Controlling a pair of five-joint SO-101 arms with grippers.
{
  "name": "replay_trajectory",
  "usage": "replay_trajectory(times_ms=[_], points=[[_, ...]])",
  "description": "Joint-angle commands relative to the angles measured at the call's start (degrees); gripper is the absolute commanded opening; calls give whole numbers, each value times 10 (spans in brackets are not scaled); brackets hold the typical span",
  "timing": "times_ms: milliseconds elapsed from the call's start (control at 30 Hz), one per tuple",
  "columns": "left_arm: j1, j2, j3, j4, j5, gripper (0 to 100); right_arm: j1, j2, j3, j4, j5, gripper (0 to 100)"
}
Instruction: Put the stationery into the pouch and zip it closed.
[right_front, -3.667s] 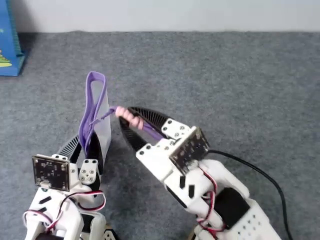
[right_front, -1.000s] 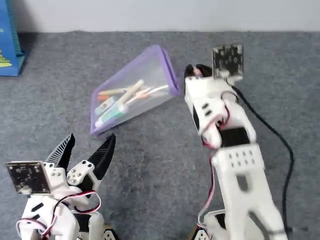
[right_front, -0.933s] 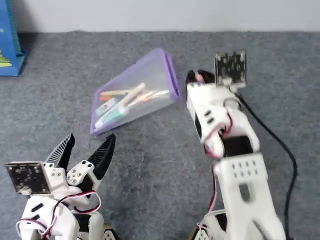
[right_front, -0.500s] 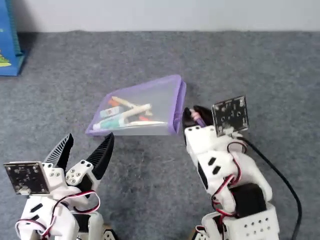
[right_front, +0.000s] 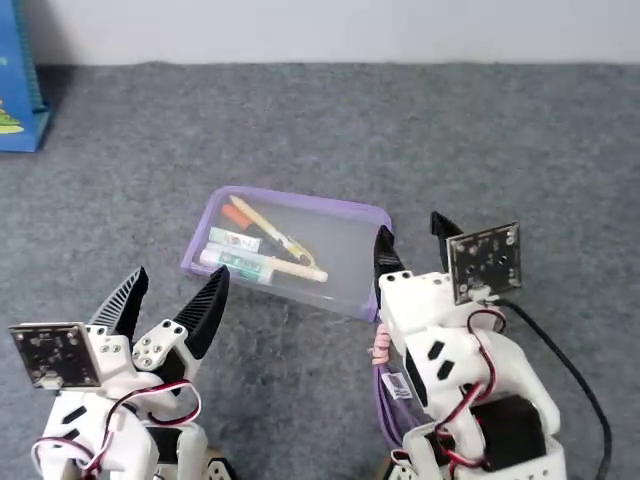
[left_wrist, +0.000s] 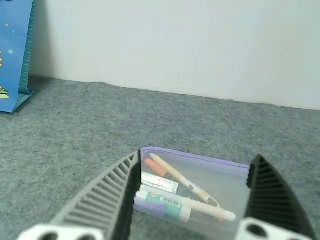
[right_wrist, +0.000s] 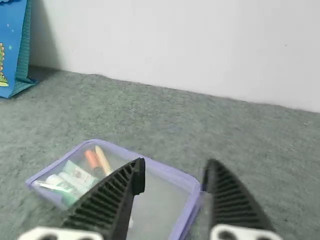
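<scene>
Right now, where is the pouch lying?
In the high view the pouch lies flat on the grey mat near the middle, ahead of the left gripper and close beside the right gripper.

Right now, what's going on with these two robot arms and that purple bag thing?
The job is packing stationery into a clear, purple-edged pouch. The pens and markers are inside it, and it lies flat on the grey table. The left gripper is open just short of the pouch, and the right gripper is open at the pouch's right end; neither holds anything. A purple strap lies beside the right arm. Whether the zip is fully shut can't be told.
</scene>
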Motion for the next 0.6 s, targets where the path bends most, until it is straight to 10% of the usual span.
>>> replay_trajectory(times_ms=[0, 300, 567], points=[[-1, -8, 13, -24, 5, 321, 42, 33, -5, -36, -6, 36], [-1, -7, 103, -148, -51, 20, 160, 214, -4, -95, -7, 9], [-4, -6, 174, -214, -83, 13, 202, 295, 93, -224, 7, 9]])
